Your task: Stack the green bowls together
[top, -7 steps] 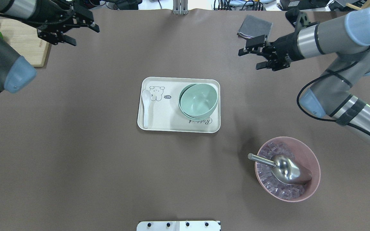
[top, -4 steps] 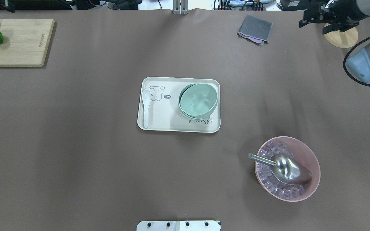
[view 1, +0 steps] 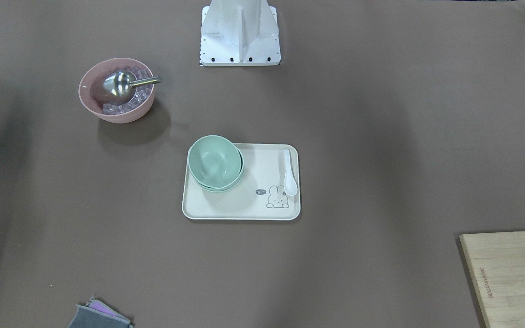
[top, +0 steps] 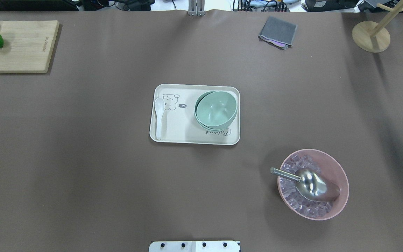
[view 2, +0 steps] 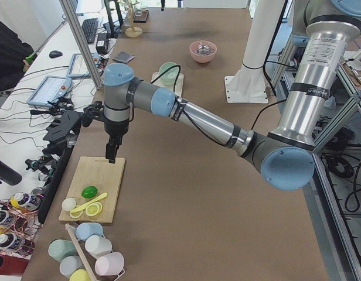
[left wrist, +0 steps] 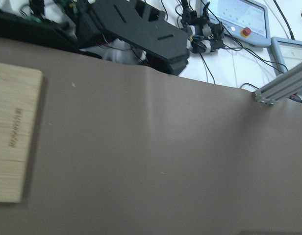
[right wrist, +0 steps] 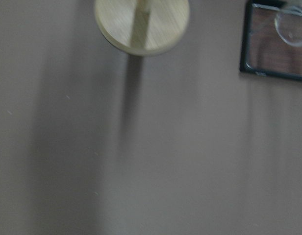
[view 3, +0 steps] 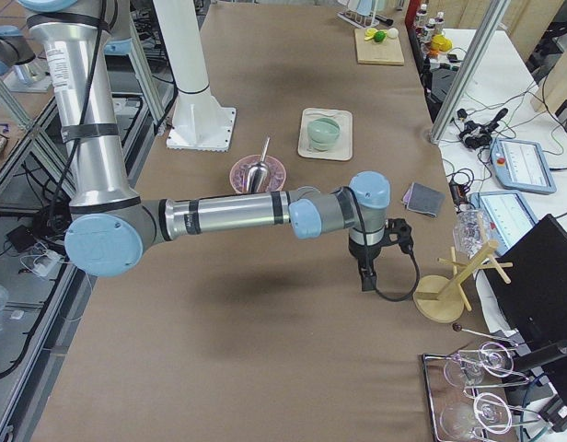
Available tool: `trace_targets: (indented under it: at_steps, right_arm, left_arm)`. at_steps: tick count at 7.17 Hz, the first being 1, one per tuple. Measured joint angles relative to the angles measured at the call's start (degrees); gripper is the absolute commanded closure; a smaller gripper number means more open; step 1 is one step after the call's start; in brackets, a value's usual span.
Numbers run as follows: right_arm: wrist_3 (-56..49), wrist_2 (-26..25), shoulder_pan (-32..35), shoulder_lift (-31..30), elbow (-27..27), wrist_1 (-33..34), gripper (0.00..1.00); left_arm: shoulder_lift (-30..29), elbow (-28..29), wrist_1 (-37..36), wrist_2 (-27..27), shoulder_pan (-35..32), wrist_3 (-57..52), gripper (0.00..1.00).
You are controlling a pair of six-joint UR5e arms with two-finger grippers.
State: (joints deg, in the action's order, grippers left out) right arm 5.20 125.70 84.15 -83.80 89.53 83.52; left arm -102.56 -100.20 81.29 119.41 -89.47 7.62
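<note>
As both hang outstretched, left gripper [view 2: 112, 156] points down; right gripper [view 3: 364, 279] likewise — seemingly.

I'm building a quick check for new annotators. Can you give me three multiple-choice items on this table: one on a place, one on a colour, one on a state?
1. Where do the green bowls stand?
A. on the tray
B. on the cutting board
C. on the bare table

2. What colour is the bowl that holds the metal scoop?
A. white
B. pink
C. blue

3. How do the green bowls stand?
A. nested in one stack, mouths up
B. spread apart from each other
C. turned upside down

Answers:
1. A: the overhead view shows them on the tray's right half, across from the white spoon.
2. B: the scoop lies on ice cubes in the pink bowl.
3. A: one open bowl sits inside another, and a second rim shows just under the top one.
</note>
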Motion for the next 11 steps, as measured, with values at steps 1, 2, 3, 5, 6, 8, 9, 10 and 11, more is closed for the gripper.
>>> trace_targets:
  at_steps: [1,2,3,5,6,8,9,10,11]
  right_arm:
    - [-5.4,0.1,2.3,-3.6,0.0,1.5,0.0]
    - [-8.7,0.1,3.6,-7.5,0.0,1.6,0.0]
    - [-10.3,0.8,4.1,-11.3,-0.3,1.0,0.0]
    - [-10.2,4.3,5.1,-13.9,-0.4,0.6,0.0]
    - [-9.0,5.4,5.6,-13.0,0.6,1.6,0.0]
    - [-5.4,6.6,6.0,-8.2,4.0,8.7,0.0]
    - [-2.8,7.9,6.0,-6.1,4.9,11.1,0.0]
    - [-0.4,8.8,6.0,-4.9,5.0,11.9,0.0]
    - [0.4,9.1,6.0,-4.6,4.8,12.1,0.0]
  left_arm:
    - [3.5,0.2,2.3,0.6,-1.4,-1.6,0.02]
    - [6.2,0.7,4.1,2.9,-2.5,-2.1,0.02]
    - [8.3,1.2,5.0,5.8,-3.0,-2.4,0.02]
    - [11.5,2.9,7.0,12.3,-3.2,-2.7,0.02]
    - [11.6,4.0,7.4,13.5,-3.2,-2.5,0.02]
    - [11.2,4.5,7.4,13.9,-3.0,-2.2,0.02]
    - [10.6,4.7,7.4,14.0,-2.8,-1.7,0.02]
    - [10.3,5.4,7.6,14.0,-2.7,-0.8,0.02]
    - [10.2,7.1,8.0,14.0,-2.6,-0.3,0.02]
